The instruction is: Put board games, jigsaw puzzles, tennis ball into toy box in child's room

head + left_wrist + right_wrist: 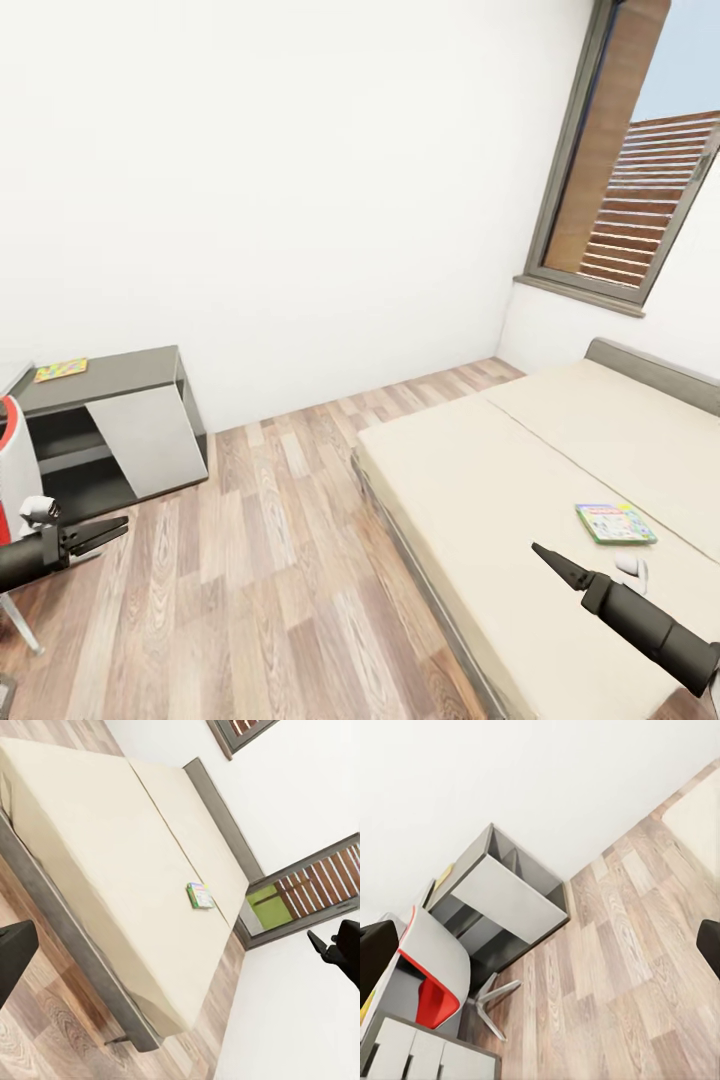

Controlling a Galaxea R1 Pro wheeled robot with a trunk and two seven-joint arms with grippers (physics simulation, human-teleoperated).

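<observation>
A pale green-edged board game lies flat on the beige bed, and it also appears on the mattress as a small box. My right gripper hovers over the bed just short of that game, open, with one finger at the frame's side. My left gripper hangs open over the floor by the chair, its finger empty. The table's pale drawers are in the right wrist view. The toy box and tennis ball are out of view.
A low dark grey side cabinet stands against the wall with a flat colourful item on top. A red and white chair is beside it. Wooden floor separates cabinet and bed. A small white part of my right arm shows over the mattress.
</observation>
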